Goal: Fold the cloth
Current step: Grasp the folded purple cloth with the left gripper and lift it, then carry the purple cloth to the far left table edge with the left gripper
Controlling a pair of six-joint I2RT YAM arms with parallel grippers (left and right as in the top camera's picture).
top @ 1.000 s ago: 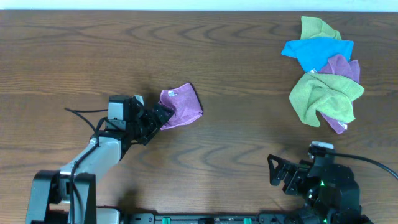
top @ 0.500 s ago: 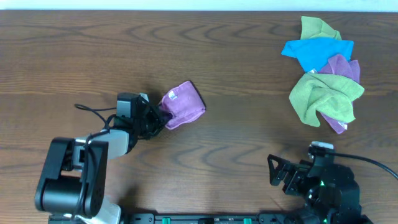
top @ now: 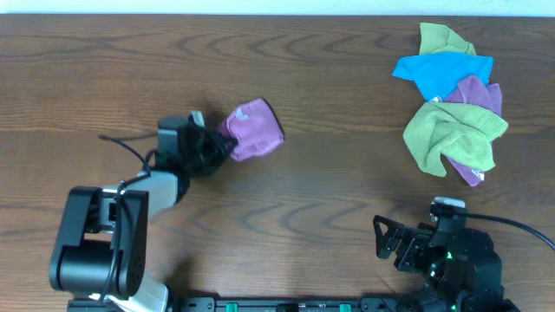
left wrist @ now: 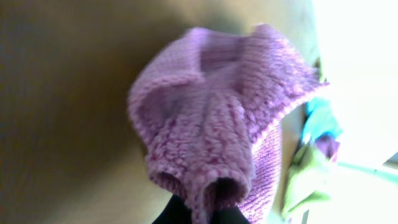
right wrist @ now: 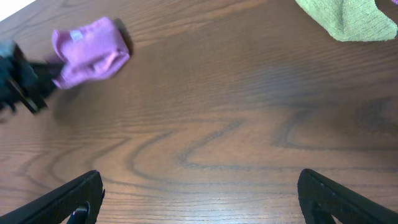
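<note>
The lilac cloth (top: 253,130) lies bunched on the wooden table, left of centre, with a small white tag on its left part. My left gripper (top: 220,147) is at its lower-left edge, shut on a fold of the cloth. In the left wrist view the cloth (left wrist: 217,124) fills the middle of the picture, and a rolled edge of it is pinched in my left gripper (left wrist: 202,214). My right gripper (top: 381,239) stands open near the front edge, far from the cloth. The right wrist view shows the cloth (right wrist: 90,53) at upper left and my right gripper (right wrist: 199,185) over bare wood.
A pile of green, blue and purple cloths (top: 451,100) lies at the back right of the table; one green corner (right wrist: 351,18) shows in the right wrist view. The left arm's cable (top: 121,146) trails to the left.
My left gripper has closed on the cloth's near edge. The left arm has swung round and the cloth has shifted slightly away from the front. The right arm has not moved.
</note>
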